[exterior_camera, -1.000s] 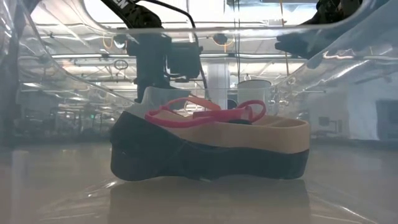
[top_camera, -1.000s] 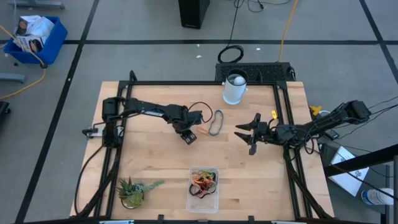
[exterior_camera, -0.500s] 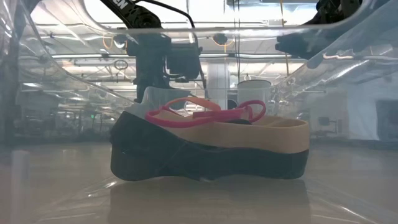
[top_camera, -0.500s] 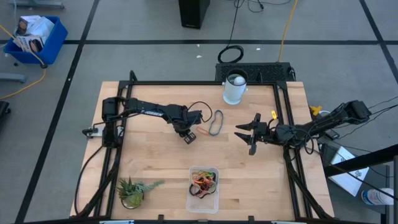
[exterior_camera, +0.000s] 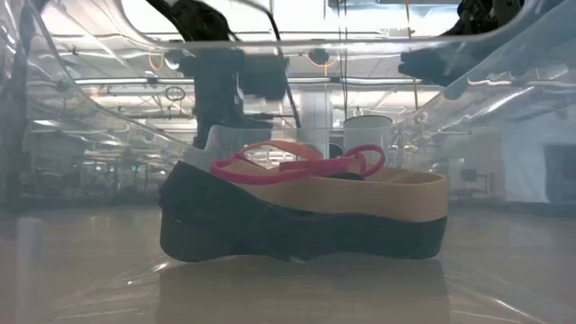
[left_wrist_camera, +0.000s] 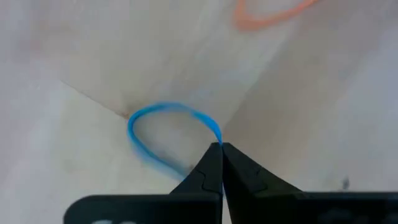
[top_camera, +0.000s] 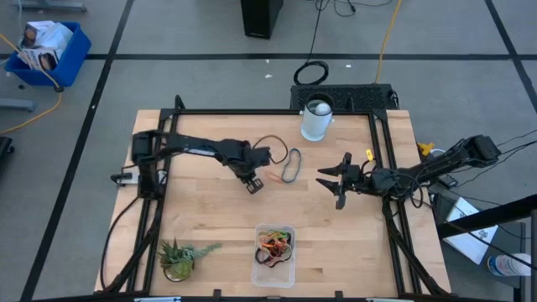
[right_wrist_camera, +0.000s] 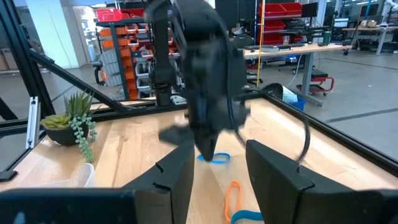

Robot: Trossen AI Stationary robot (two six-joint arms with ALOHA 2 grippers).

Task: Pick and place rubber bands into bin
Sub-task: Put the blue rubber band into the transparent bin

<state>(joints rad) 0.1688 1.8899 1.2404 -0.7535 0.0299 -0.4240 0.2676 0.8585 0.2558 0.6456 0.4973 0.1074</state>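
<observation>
**Q:** Where is the left gripper, and what are its jaws doing?

**A:** The left gripper (left_wrist_camera: 221,149) is down at the middle of the wooden table (top_camera: 210,214), reaching in from the left side. Its jaws are pinched together on the rim of a blue rubber band (left_wrist_camera: 166,134), which is being lifted just off the wood as a curved loop. An orange rubber band (left_wrist_camera: 270,14) lies on the table just beyond it.

**Q:** And the right gripper?

**A:** The right gripper (top_camera: 330,179) is over the right half of the table, pointing toward the left arm. Its jaws stand apart and hold nothing.

**Q:** Where are the other rubber bands?

**A:** A dark rubber band (top_camera: 291,166) lies on the wood just right of the left gripper. A tangle of orange, red, green and dark bands (top_camera: 275,243) already sits inside the bin (top_camera: 273,269).

**Q:** Where is the bin?

**A:** The clear bin stands near the table's front edge, at the middle, well apart from both grippers.

**Q:** What else is on the table?

**A:** A white cup (top_camera: 316,120) stands at the back edge, and a small green plant (top_camera: 178,256) at the front left.
</observation>
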